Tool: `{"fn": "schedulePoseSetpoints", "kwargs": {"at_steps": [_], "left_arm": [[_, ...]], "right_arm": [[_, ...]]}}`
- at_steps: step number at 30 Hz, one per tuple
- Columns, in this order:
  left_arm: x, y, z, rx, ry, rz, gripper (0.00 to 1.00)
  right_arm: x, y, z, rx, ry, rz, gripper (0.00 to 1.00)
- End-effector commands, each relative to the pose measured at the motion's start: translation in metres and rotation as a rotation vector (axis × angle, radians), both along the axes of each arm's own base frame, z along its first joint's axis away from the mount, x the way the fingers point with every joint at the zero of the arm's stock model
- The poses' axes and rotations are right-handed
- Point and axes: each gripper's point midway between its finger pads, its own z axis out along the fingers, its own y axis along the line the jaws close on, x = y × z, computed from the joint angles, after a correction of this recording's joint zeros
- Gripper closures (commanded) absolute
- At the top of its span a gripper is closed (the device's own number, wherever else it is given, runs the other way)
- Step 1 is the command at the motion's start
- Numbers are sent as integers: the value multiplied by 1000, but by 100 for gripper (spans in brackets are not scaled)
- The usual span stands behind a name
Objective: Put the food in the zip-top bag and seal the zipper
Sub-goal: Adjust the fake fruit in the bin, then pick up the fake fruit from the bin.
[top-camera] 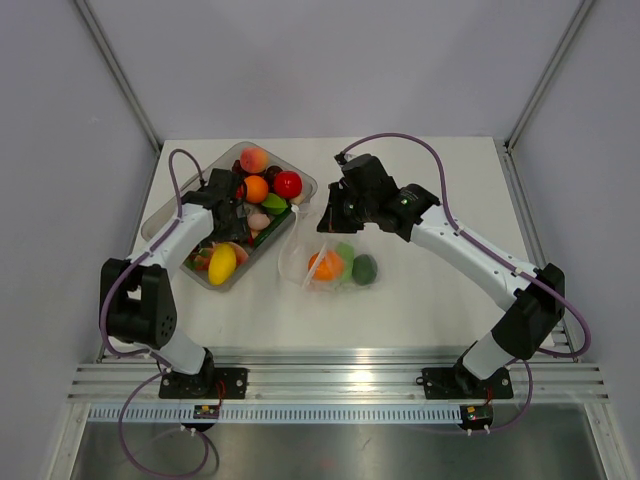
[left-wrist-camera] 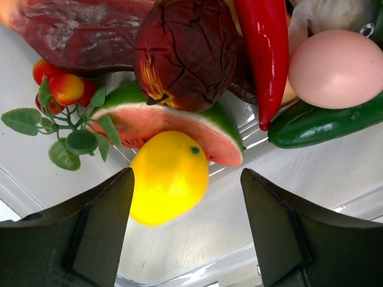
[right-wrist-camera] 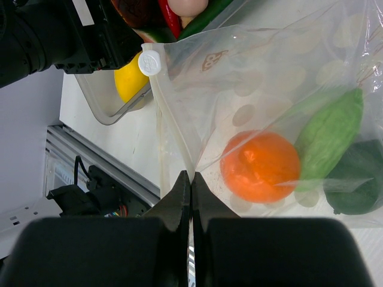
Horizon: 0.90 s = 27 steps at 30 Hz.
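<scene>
The zip-top bag (top-camera: 335, 255) lies on the table right of the tray, holding an orange fruit (right-wrist-camera: 260, 166) and two green pieces (right-wrist-camera: 329, 134). My right gripper (right-wrist-camera: 191, 176) is shut on the bag's mouth edge and holds that edge up. The zipper (right-wrist-camera: 170, 125) runs from its white slider (right-wrist-camera: 149, 61) down to those jaws. More food fills the clear tray (top-camera: 160, 215). My left gripper (left-wrist-camera: 185, 221) hangs open low inside the tray. A yellow fruit (left-wrist-camera: 167, 182) lies just ahead of its fingers (left-wrist-camera: 96, 227), nearer the left one, and the gripper holds nothing.
Around the yellow fruit in the tray lie a watermelon slice (left-wrist-camera: 179, 122), a dark wrinkled fruit (left-wrist-camera: 188, 51), a red chili (left-wrist-camera: 266, 54), a pink egg (left-wrist-camera: 338, 69), a cucumber (left-wrist-camera: 323, 122) and a cherry-tomato sprig (left-wrist-camera: 63, 89). A peach (top-camera: 253, 158), an orange (top-camera: 256, 188) and a red fruit (top-camera: 287, 184) sit at the far end.
</scene>
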Motion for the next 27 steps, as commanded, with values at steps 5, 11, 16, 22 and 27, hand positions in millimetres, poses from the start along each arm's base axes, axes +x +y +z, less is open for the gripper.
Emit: {"fn": "schedulePoseSetpoints", "kwargs": {"at_steps": [5, 11, 16, 22, 27], "left_arm": [[3, -2, -10, -18, 2, 4, 25], [-6, 4, -14, 22, 60, -8, 16], [-14, 4, -25, 23, 99, -8, 20], [-14, 3, -31, 37, 118, -9, 24], [-13, 4, -34, 49, 129, -4, 25]], "right_arm": [[-1, 8, 25, 60, -60, 16, 100], [-1, 9, 25, 64, -58, 17, 100], [0, 12, 24, 68, -56, 22, 100], [0, 13, 26, 70, -58, 27, 100], [0, 13, 27, 70, -59, 29, 100]]}}
